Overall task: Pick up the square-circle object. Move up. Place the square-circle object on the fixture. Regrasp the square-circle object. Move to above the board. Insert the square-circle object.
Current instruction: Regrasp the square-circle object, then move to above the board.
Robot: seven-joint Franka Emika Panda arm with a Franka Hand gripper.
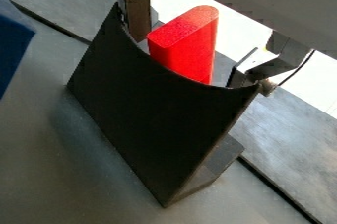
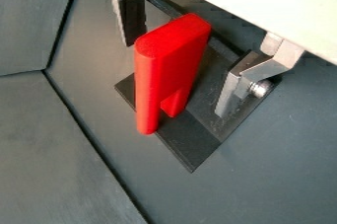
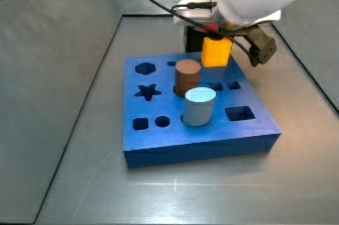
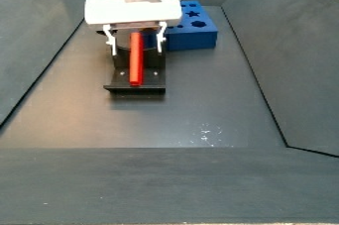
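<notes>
The red block [image 2: 168, 70] is standing on the dark bracket [image 2: 184, 139], leaning against its upright wall; in a wrist view [image 1: 188, 45] its rounded top is poking up above that wall [image 1: 152, 119]. In a side view the block [image 4: 134, 56] is standing upright on the bracket [image 4: 137, 80], running from 12 o'clock to 6 o'clock.

The claw [image 2: 191, 45] is hanging right over the block with its jaws wide apart. One silver finger [image 2: 128, 11] is sitting at about 10 o'clock of the block and its partner [image 2: 247, 80] at about 3 o'clock, each clear of the red sides, so the claw is gripping nothing. In a side view the claw [image 4: 133, 37] is straddling the block's top end.

The blue board [image 3: 199, 120] is lying on the grey floor, carrying a brown cylinder [image 3: 188, 76], a pale blue cylinder [image 3: 199, 107] and a yellow block [image 3: 216, 51]. In a side view the board [image 4: 199, 26] is sitting at about 1 o'clock of the bracket, just beside it.
</notes>
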